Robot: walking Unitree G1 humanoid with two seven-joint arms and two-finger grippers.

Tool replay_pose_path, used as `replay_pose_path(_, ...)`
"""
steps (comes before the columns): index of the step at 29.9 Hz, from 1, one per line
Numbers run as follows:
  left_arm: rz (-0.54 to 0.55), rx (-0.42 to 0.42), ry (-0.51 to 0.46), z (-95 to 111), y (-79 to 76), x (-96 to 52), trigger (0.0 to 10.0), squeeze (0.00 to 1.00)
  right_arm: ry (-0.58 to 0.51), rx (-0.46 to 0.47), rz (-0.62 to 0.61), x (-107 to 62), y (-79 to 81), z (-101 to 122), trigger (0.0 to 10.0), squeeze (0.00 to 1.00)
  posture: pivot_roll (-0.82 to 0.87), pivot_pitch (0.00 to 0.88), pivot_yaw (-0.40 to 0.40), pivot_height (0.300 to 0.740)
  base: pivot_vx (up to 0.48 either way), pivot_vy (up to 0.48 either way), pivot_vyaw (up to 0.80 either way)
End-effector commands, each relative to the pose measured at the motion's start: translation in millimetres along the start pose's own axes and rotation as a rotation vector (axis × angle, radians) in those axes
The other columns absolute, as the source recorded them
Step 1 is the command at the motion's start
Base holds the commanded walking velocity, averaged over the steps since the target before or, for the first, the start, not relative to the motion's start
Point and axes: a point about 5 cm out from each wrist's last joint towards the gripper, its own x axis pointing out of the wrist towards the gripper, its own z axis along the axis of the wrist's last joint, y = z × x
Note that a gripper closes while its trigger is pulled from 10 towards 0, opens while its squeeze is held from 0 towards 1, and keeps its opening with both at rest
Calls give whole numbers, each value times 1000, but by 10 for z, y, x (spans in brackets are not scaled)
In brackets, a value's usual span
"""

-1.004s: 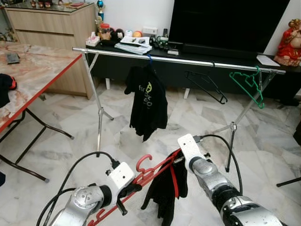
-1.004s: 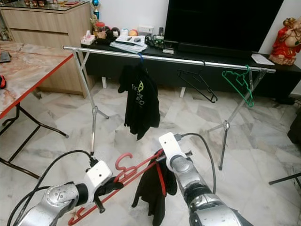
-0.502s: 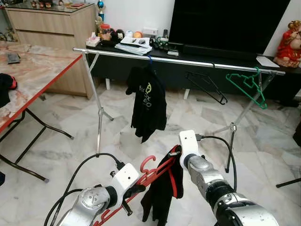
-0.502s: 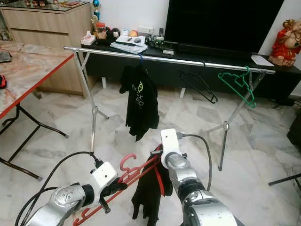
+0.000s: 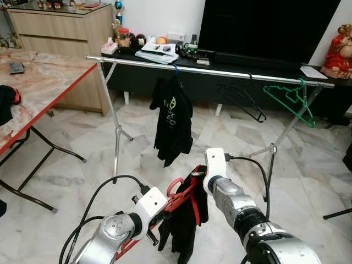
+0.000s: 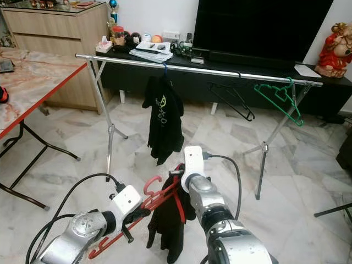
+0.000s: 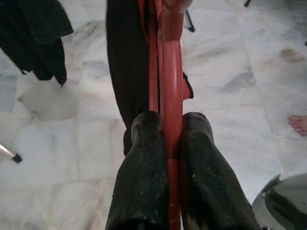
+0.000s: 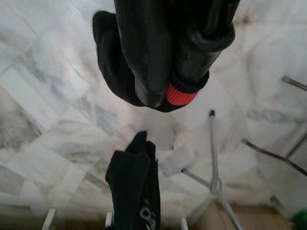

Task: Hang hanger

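Note:
A red hanger with a black garment draped on it is held low over the floor, short of the silver rail. My left gripper is shut on the hanger's near shoulder; its fingers squeeze the red hanger. My right gripper is shut on the black garment, whose red trim shows at its tips. On the rail hang a black T-shirt, a black hanger and a green hanger.
A marble table with a red edge stands at the left. Behind the rail are a low black console with clutter, a large TV and a red statue. A person's foot is on the floor nearby.
The left gripper has hardly moved; the right one has moved a little up. The right gripper swung left, so the garment bunches closer. The green hanger sways slightly.

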Motion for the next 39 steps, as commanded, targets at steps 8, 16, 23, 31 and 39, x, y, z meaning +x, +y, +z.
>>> replay_pose_path(8, 104, 1, 14, 61, 109, 122, 10000, 0, -48, 29, 51, -12, 67, 143, 10000, 0, 131, 0, -112, 740, 0, 0, 0)
replay_pose_path(16, 27, -69, -46, 167, -23, 207, 10000, 0, -96, 4, 249, -55, 301, 219, 10000, 0, 120, 0, -106, 740, 0, 0, 0)
replay_pose_path(23, -20, -100, -70, 208, -107, 241, 10000, 0, -116, -118, 410, -124, 419, 176, 10000, 0, 120, 0, -104, 740, 0, 0, 0)
replay_pose_path(31, 135, -141, -78, 200, 70, 251, 10000, 0, -197, -59, 426, -228, 288, 297, 10000, 0, 113, 0, -101, 740, 0, 0, 0)
replay_pose_path(39, 173, -155, -83, 195, 142, 243, 10000, 0, -189, -53, 428, -309, 96, 197, 10000, 0, 108, 0, -96, 740, 0, 0, 0)
